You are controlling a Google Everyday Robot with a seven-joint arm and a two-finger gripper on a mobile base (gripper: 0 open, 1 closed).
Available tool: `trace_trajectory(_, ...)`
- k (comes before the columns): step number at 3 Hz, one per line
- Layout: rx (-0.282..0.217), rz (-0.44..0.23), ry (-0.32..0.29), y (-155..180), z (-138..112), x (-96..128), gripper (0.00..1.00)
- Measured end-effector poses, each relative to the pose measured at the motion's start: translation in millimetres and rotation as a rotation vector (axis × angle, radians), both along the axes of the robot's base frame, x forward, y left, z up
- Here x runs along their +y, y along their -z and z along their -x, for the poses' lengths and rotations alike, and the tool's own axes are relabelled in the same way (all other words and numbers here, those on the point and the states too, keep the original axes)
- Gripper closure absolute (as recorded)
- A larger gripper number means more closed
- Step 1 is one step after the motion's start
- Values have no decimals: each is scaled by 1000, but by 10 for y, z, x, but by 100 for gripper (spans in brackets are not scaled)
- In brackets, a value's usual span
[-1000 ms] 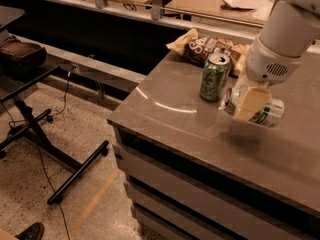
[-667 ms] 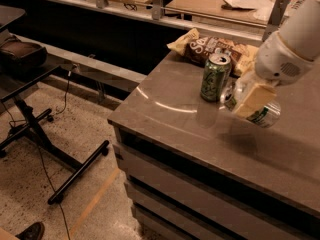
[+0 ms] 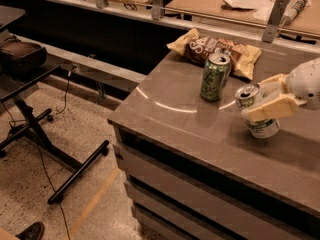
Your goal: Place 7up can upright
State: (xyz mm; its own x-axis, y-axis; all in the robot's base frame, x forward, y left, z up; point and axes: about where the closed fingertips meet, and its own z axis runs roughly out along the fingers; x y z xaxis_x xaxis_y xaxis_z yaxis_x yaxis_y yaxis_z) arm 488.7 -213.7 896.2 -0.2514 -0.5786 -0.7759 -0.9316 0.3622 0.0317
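Observation:
The 7up can (image 3: 260,127), silvery-white with a green band near its base, stands nearly upright at the right of the grey table (image 3: 170,119). Its silver top leans slightly to the left and its base is at or just above the tabletop. My gripper (image 3: 266,96) comes in from the right edge. Its cream fingers (image 3: 272,107) are shut around the can's upper body. The arm's white wrist shows at the far right edge.
An all-green patterned can (image 3: 214,76) stands upright just left of and behind the 7up can. A chip bag (image 3: 220,48) lies behind it. The table's front edge drops to drawers. A black stand (image 3: 30,129) and cables are on the floor at left.
The can has turned from lying sideways in the gripper to nearly upright. The arm has swung to the right.

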Motion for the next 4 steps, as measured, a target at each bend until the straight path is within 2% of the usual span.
trace_trajectory(1, -50, -294, 24, -150, 51, -35, 100)
trace_trajectory(2, -124, -555, 20, -414, 91, -54, 100)
trace_trajectory(3, -161, -697, 0, -666, 132, -22, 100)
trace_trajectory(4, -162, -697, -1, -669, 132, -17, 100)
